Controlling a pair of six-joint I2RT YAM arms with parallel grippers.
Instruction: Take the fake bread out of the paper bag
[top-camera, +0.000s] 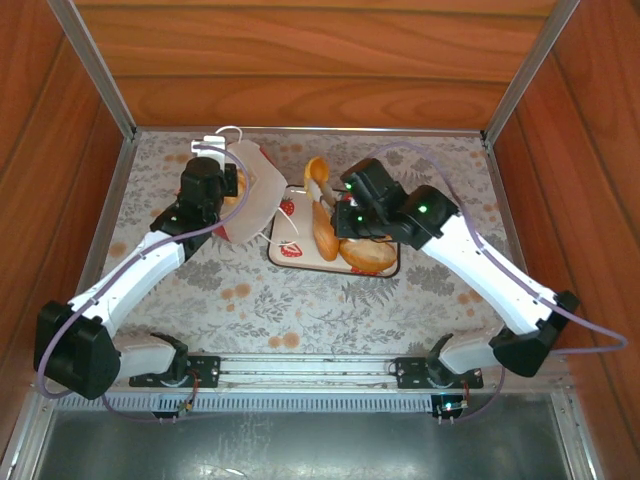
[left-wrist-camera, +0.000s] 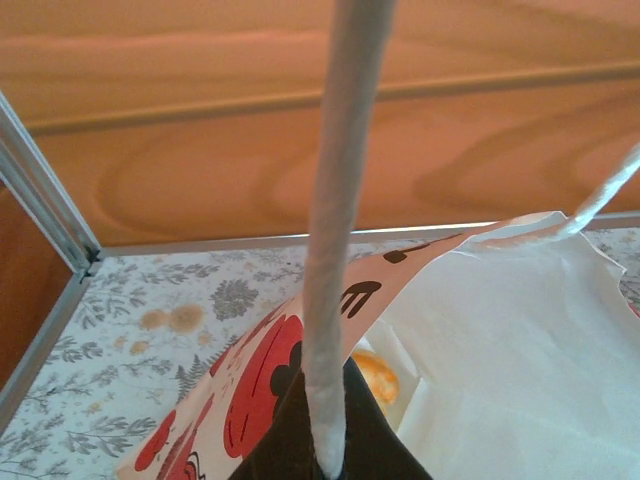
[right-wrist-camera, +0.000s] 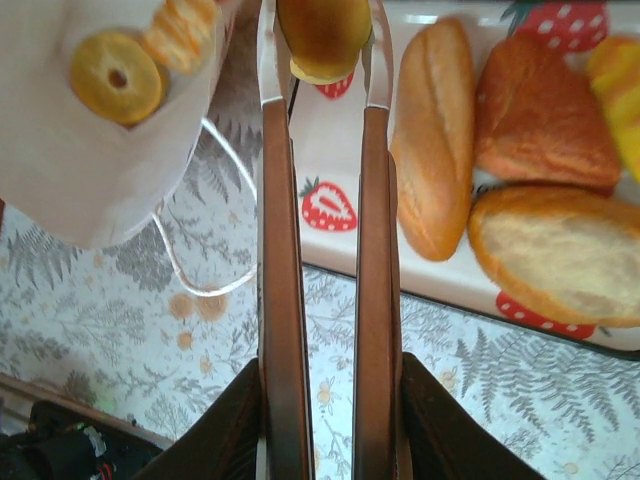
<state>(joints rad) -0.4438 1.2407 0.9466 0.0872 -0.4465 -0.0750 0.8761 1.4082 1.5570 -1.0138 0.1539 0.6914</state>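
The paper bag (top-camera: 250, 195) lies tipped on its side at the back left, mouth toward the tray. My left gripper (top-camera: 232, 185) is shut on one white cord handle (left-wrist-camera: 335, 250), which runs up from the jaws (left-wrist-camera: 330, 462). An orange roll (left-wrist-camera: 378, 378) shows inside the bag (left-wrist-camera: 500, 340). My right gripper (right-wrist-camera: 322, 40) is shut on a golden-brown piece of fake bread (right-wrist-camera: 322, 30), held (top-camera: 318, 178) above the tray's corner next to the bag mouth. A ring-shaped bun (right-wrist-camera: 115, 75) and an orange roll (right-wrist-camera: 180, 30) lie in the bag (right-wrist-camera: 90, 170).
The flat strawberry-print tray (top-camera: 285, 255) sits mid-table with an oval loaf (right-wrist-camera: 435, 140), a dark croissant (right-wrist-camera: 545, 110) and a pale bun (right-wrist-camera: 560, 250) on it. A loose cord handle (right-wrist-camera: 190, 270) lies on the floral cloth. Wooden walls and metal rails enclose the table.
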